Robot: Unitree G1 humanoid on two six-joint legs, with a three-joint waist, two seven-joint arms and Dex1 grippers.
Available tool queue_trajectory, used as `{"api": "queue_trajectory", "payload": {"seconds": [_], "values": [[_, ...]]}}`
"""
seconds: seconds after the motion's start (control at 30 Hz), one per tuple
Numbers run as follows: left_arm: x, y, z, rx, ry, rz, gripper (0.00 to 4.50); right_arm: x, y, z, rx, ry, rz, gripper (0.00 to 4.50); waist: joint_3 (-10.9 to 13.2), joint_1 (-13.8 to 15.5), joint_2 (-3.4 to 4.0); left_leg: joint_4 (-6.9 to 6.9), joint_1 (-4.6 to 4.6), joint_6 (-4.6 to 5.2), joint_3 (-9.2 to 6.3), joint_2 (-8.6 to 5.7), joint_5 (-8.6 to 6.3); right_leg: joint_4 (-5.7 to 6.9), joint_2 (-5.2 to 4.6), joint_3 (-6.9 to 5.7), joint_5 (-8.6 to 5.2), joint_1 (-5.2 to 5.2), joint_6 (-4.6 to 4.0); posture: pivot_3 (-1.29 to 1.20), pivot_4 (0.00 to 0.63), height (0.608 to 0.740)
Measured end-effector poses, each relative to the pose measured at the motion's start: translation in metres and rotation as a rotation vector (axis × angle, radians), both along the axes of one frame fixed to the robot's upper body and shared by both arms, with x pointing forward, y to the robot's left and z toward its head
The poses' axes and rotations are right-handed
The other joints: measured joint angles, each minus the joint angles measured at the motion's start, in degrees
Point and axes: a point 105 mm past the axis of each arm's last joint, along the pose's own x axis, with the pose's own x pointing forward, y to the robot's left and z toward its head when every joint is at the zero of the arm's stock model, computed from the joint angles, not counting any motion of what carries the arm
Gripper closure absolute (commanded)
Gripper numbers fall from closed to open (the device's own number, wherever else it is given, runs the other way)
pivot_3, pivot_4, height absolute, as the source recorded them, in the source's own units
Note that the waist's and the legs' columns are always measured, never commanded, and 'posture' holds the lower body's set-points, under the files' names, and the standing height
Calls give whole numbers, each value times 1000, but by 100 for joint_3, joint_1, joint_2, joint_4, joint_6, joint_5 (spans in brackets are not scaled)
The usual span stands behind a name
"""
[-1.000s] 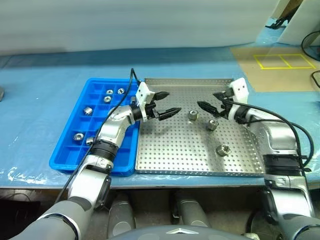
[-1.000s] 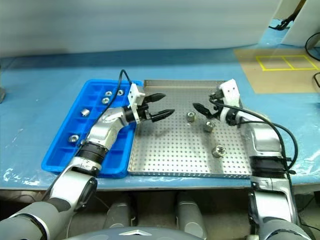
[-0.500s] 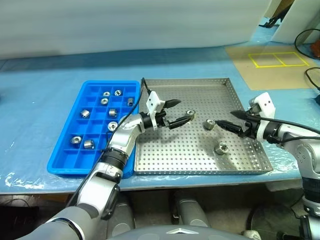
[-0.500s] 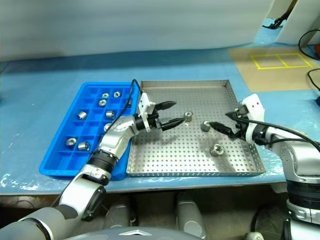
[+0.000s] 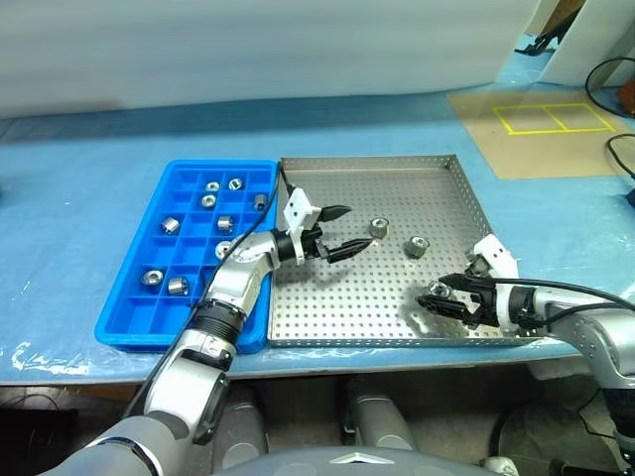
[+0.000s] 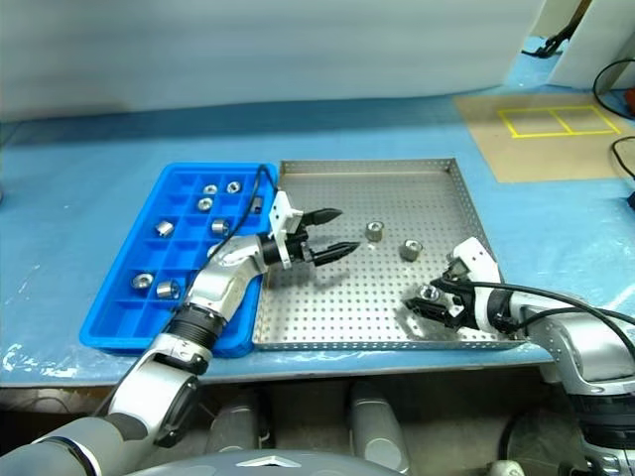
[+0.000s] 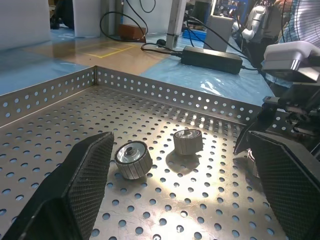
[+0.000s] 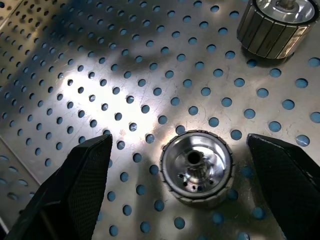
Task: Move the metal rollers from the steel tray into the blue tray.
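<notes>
Over the tray, head views: my left gripper (image 5: 339,231) hangs with fingers spread and empty beside one small shiny ribbed metal roller (image 5: 378,228); my right gripper (image 6: 424,303) is splayed low around the roller nearest the front rim (image 6: 430,293), gripping nothing.
Task things: three rollers lie on the large square perforated steel tray (image 5: 397,174); others sit in compartments of the bright blue gridded plastic tray (image 5: 129,322).
Left wrist view: two rollers, both on end, rest ahead of my textured black fingers (image 7: 85,175).
Right wrist view: the hollow-centred roller (image 8: 197,166) stands upright between my pads (image 8: 82,172).
Advice to myself: I judge I should centre it, close on the knurled flank, and lift straight, since polished metal may slip.
</notes>
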Motion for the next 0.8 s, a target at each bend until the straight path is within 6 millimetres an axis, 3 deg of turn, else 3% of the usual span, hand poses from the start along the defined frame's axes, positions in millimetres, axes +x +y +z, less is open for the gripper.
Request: {"api": "queue_trajectory", "payload": {"seconds": [0.1, 0.17, 0.23, 0.43, 0.67, 0.8], "values": [[1, 2, 0, 7, -1, 5, 0, 3, 11, 1, -22, -20, -9, 62, 0, -12, -1, -2, -1, 2, 0, 2, -2, 0, 1, -1, -3, -1, 4, -508, 150, 740], [1, 3, 0, 9, -1, 6, 0, 0, 34, 1, -22, -22, 28, 225, 0, -31, 2, -8, 0, 2, -1, 2, -2, 1, 1, -2, -4, -3, 7, -505, 150, 740], [1, 3, 0, 8, -1, 5, 0, -2, 46, 2, -20, -23, 47, 694, 0, -38, 2, -8, -2, 2, -1, -1, -2, -1, -2, -2, -5, -2, 8, -502, 150, 740], [3, 9, -1, 19, -3, 18, 0, 2, 52, 9, -27, -34, 36, 2757, 0, -41, 2, -8, -4, 12, -1, -33, -9, -1, -34, 1, -9, -1, 15, -504, 150, 740], [3, 9, -1, 22, -3, 20, 0, 27, 86, 47, 95, -202, 41, 2757, 1, -114, 3, -9, -5, 13, 0, -33, -9, 5, -36, -1, 4, -5, -6, -505, 150, 740], [4, 10, 0, 22, -7, 23, 0, 46, 85, 70, 87, -306, -28, 1787, 2, -109, 4, -9, -8, 13, 0, -37, -9, 5, -39, -1, 6, -4, -11, -497, 150, 740]]}}
